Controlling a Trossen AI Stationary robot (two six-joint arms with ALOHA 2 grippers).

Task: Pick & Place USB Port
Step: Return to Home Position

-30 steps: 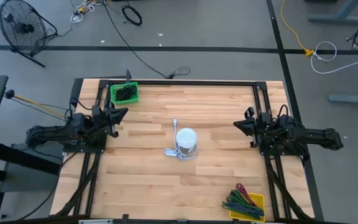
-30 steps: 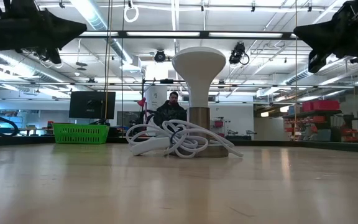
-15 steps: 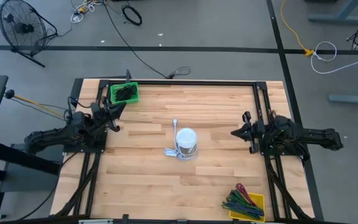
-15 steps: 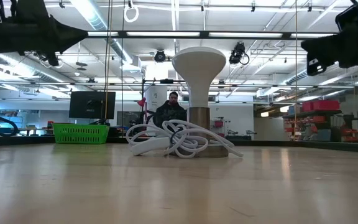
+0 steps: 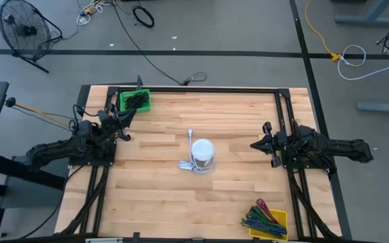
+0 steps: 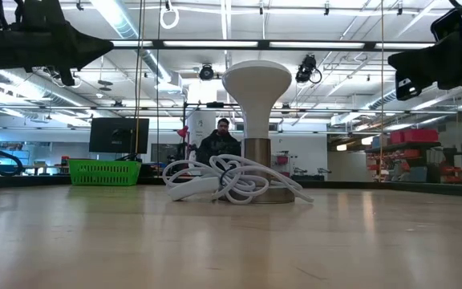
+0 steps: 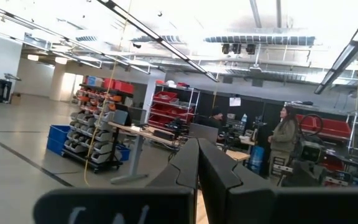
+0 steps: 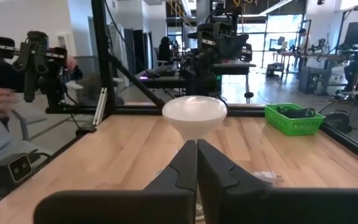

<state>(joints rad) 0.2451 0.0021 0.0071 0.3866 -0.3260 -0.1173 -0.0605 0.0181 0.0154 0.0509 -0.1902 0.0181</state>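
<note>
White USB hub (image 5: pixel 202 153) central; green basket (image 5: pixel 122 102) and yellow basket (image 5: pixel 281 217) (coloured cables (image 5: pixel 261 217) inside) at opposite corners

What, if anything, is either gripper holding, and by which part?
Nothing. The left gripper, near the green basket, and the right gripper, at the right edge of the table, are both shut and empty.

No text, brand or number can be read. Pale marks (image 7: pixel 98 215) are seen on a dark bar (image 7: pixel 55 204) in the left wrist view, but they are too blurred to be made out. A white sign (image 7: pixel 235 101) just beside the red shelves (image 7: pixel 180 107) is too small to be read.
</note>
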